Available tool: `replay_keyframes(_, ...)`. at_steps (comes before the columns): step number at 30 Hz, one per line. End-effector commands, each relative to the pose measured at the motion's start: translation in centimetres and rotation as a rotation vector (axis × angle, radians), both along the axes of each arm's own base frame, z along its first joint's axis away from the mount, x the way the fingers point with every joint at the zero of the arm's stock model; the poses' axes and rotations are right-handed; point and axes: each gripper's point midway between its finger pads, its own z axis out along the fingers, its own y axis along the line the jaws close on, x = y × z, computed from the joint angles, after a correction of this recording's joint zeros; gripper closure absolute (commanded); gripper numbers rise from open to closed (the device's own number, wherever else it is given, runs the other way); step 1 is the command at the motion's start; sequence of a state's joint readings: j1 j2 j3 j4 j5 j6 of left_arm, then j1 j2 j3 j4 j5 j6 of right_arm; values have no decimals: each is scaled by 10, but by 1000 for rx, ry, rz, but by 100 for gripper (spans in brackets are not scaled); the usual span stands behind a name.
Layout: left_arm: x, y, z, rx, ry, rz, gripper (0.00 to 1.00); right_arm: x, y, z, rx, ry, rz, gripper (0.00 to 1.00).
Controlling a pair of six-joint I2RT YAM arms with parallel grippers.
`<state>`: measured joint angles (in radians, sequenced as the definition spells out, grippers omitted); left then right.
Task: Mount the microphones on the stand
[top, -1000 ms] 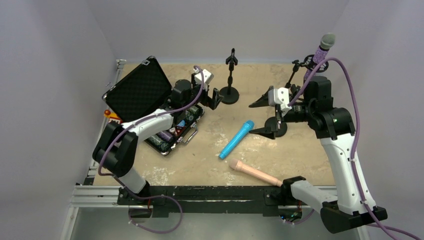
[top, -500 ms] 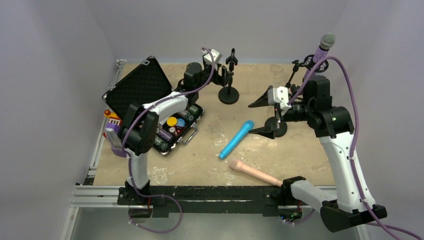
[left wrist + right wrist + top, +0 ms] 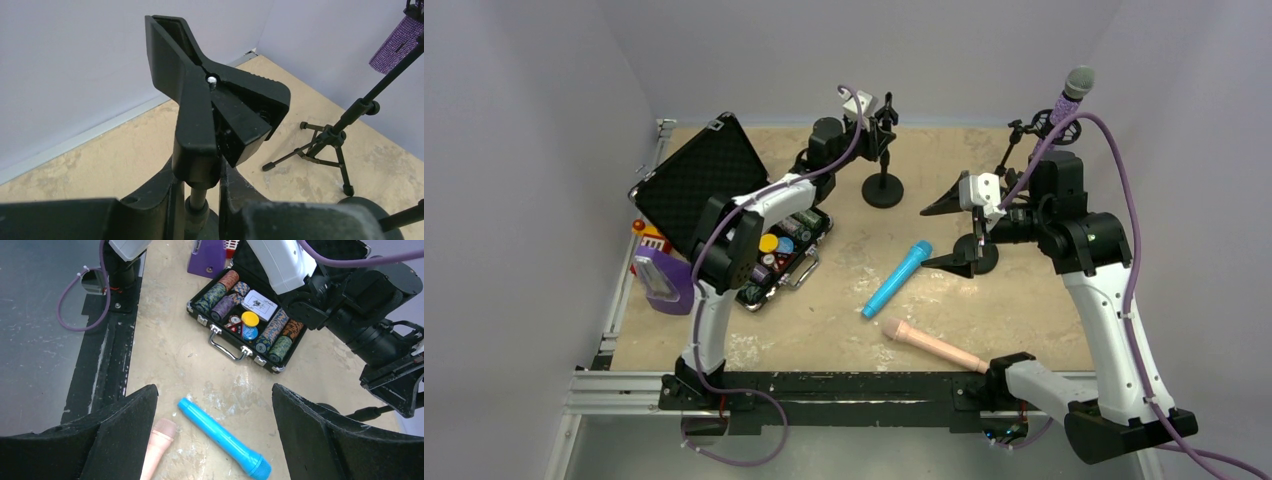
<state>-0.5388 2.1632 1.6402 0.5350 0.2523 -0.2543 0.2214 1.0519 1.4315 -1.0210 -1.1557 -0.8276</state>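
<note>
Our left tool [image 3: 197,180] sat round the stand [image 3: 215,110], just under its clip, fingers close on both sides of the post. We could not tell whether they pinched it. Our right tool [image 3: 215,390] was spread wide above the bench [image 3: 824,320]. The blue mic [image 3: 220,437] lay below its gap and the pink mic [image 3: 157,447] beside one finger. The purple mic [image 3: 1069,95] sat on a tripod [image 3: 1024,140] beyond it.

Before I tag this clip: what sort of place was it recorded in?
Probably a robot lab test cell, not a studio: plain walls box in a beige tabletop, a left arm and right arm are bolted at its near edge, and the props are mismatched: poker-chip case, blue microphone.
</note>
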Motion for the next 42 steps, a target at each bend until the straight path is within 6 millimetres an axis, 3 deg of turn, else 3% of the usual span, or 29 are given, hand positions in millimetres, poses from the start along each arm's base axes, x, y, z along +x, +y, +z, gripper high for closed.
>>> replay_keyframes(1, 4, -5, 37, -53, -80, 4, 100, -7, 0, 9, 19, -16, 18, 13)
replay_keyframes(5, -15, 5, 70, -66, -179, -24, 100, -7, -1, 5, 11, -14, 12, 13)
replay_keyframes(7, -36, 10, 95, -54, -236, -70, 100, -9, -1, 4, 10, -13, 13, 12)
replay_keyframes(9, -65, 18, 126, -40, -300, -123, 100, -10, -1, 5, 10, -16, 15, 12)
replay_keyframes(13, -126, 35, 143, 35, -349, -262, 100, -13, -1, 1, 8, -2, 19, 12)
replay_keyframes(19, -228, 69, 102, 148, -283, -497, 100, -15, -2, -12, -19, 31, 33, 12)
replay_keyframes(23, -273, 87, 67, 191, -220, -568, 100, -12, -1, -18, -34, 79, 51, 13)
replay_keyframes(28, -291, 107, 38, 218, -236, -509, 100, -13, 9, -29, -40, 162, 87, 14)
replay_keyframes(35, -295, 114, 19, 229, -219, -469, 100, -14, 33, -70, -112, 294, 80, 16)
replay_keyframes(42, -307, 125, 15, 118, -161, -393, 100, 16, 47, -97, -78, 432, -83, 16)
